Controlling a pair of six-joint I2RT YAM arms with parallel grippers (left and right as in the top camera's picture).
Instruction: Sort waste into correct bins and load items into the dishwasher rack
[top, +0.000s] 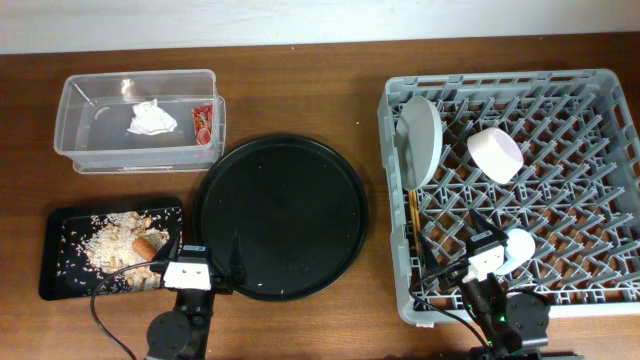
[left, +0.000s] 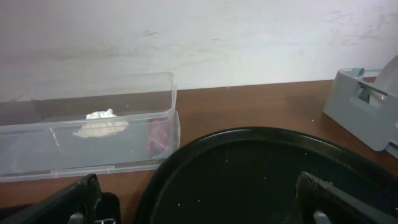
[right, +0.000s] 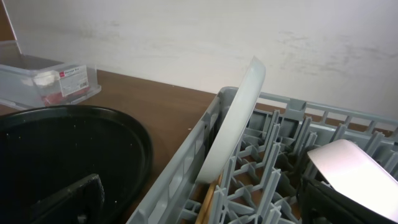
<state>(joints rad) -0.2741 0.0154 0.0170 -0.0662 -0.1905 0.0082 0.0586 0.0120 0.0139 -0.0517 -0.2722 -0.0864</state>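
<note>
The dishwasher rack (top: 600, 90) stands at the right. In it the speckled plate (top: 420, 140) stands upright at the left side, with the white bowl (top: 495, 155) beside it. The light-blue cup (top: 522, 248) lies at the front, and the chopsticks (top: 413, 215) lie below the plate. The clear tub (top: 90, 100) holds the white napkin (top: 152, 120) and the red wrapper (top: 203, 125). The flat black tray (top: 60, 270) holds rice (top: 110, 240) and the carrot piece (top: 143, 246). My left gripper (left: 202, 208) is open and empty over the round tray's near edge. My right gripper (right: 205, 205) is open and empty at the rack's front left, with the plate (right: 233, 127), the chopsticks (right: 208, 208) and the cup (right: 354, 174) ahead.
A large round black tray (top: 280, 215) lies between the bins and the rack, and it also shows in the left wrist view (left: 261, 174). A white wall runs along the table's far edge.
</note>
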